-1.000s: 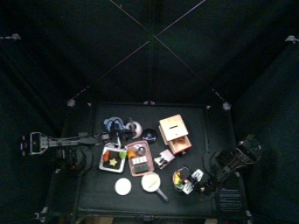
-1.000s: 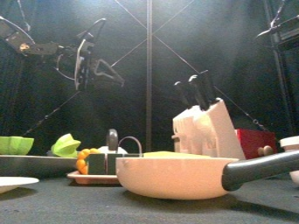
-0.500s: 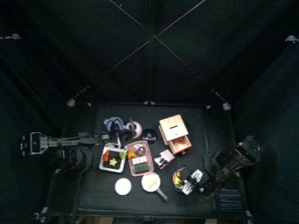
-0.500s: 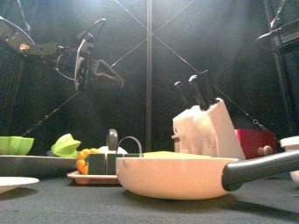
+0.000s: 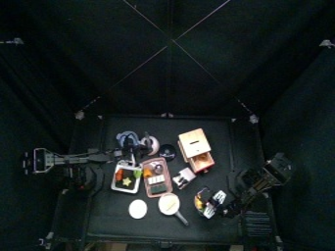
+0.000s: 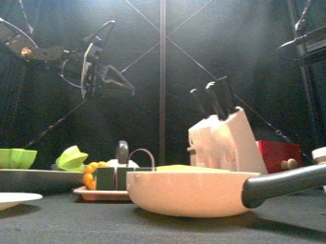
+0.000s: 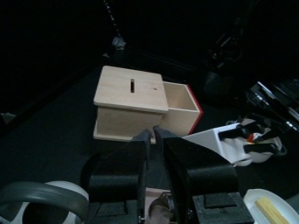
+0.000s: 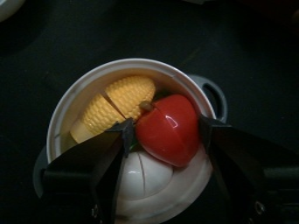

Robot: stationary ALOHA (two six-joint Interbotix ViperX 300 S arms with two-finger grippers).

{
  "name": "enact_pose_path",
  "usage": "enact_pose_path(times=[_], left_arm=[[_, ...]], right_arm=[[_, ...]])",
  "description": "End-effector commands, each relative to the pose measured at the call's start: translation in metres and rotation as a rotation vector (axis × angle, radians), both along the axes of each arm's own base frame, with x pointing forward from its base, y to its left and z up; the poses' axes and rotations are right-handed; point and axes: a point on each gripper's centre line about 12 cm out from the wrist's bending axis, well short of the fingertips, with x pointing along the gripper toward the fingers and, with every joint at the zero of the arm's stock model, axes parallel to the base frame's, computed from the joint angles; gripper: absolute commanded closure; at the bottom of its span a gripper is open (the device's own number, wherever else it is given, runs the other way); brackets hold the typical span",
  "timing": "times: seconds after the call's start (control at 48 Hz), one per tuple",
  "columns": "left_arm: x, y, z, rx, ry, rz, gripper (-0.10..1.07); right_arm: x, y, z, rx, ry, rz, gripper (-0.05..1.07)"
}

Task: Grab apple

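The apple, small, red and glossy, sits between the jaws of my right gripper, which touch it on both sides. Below it is a white bowl holding a yellow ridged piece. From above, that bowl lies at the table's front right with the right gripper over it. My left gripper is shut on nothing and faces the wooden box. The left arm hangs high at the left.
A wooden box stands mid-table. A white knife block and a cream pan fill the front. A tray with food, a white plate and green pieces lie to the left.
The right arm has shifted slightly over the bowl. Less of the white bowl shows at the right edge of the front view. The left arm has not moved.
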Motion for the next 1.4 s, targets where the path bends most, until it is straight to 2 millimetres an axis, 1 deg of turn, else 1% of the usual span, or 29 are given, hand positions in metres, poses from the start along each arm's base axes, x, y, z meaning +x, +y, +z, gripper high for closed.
enact_pose_path(times=[0.0, 0.104, 0.354, 0.708, 0.812, 0.938, 1.083, 1.208, 1.375], left_arm=[[0.001, 0.001, 0.008, 0.010, -0.029, 0.001, 0.39], [0.000, 0.001, 0.008, 0.010, -0.029, 0.003, 0.39], [0.000, 0.001, 0.008, 0.010, -0.029, 0.001, 0.39], [0.000, 0.001, 0.008, 0.009, -0.029, 0.002, 0.39], [0.000, 0.001, 0.007, 0.009, -0.026, 0.001, 0.39], [0.000, 0.001, 0.007, 0.009, -0.026, 0.003, 0.39], [0.000, 0.001, 0.007, 0.009, -0.026, 0.001, 0.39], [0.000, 0.001, 0.007, 0.009, -0.026, 0.003, 0.39], [0.000, 0.001, 0.007, 0.010, -0.027, 0.001, 0.39]], right_arm=[[0.001, 0.002, -0.005, 0.030, 0.004, 0.001, 0.11], [0.001, 0.004, -0.008, 0.049, 0.006, 0.005, 0.11], [-0.001, 0.002, -0.023, 0.092, 0.038, -0.019, 0.11], [0.000, 0.000, -0.026, 0.125, 0.036, -0.030, 0.12], [-0.001, 0.000, -0.027, 0.131, 0.042, -0.036, 0.16], [-0.001, -0.001, -0.027, 0.125, 0.043, -0.034, 0.26], [-0.001, -0.002, -0.021, 0.116, 0.034, -0.043, 0.35], [0.003, -0.001, -0.008, 0.122, -0.001, -0.042, 0.36], [0.010, -0.002, 0.018, 0.100, -0.065, -0.037, 0.37]])
